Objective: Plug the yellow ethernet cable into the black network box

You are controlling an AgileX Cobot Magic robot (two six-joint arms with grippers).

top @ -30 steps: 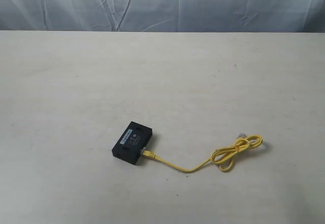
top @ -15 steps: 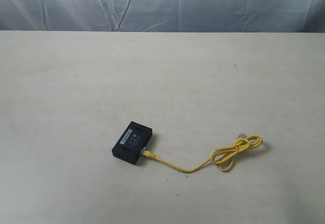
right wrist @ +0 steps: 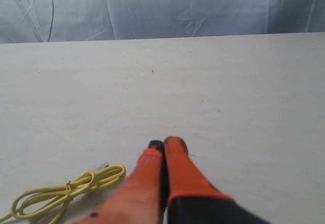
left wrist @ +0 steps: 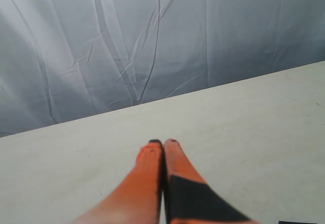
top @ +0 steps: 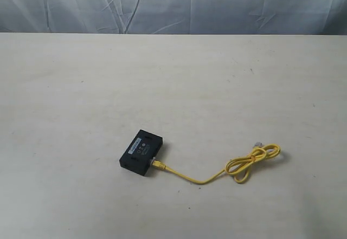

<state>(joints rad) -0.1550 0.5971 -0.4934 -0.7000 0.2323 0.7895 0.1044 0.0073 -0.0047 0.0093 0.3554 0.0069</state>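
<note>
Box: the black box (top: 141, 153) lies flat on the pale surface (top: 173, 87), low and left of the middle in the exterior view, white marks and label strip on its top.
Cable: the yellow cable (top: 191, 180) runs from the box's near right edge, curves along the surface to the right and ends in a small looped bundle.
Plug: one yellow-booted end (top: 156, 164) sits against the box's edge; whether it is fully seated cannot be told.
Free plug: the clear end (top: 258, 142) lies just beyond the bundle, well apart from the box.
Left gripper: the left gripper (left wrist: 163, 141) has orange jaws pressed together, empty, above bare surface before a grey backdrop (top: 173, 6).
Right gripper: the right gripper (right wrist: 163, 142) has jaws together, empty, near the cable bundle (right wrist: 66, 188) but not touching it.
</note>
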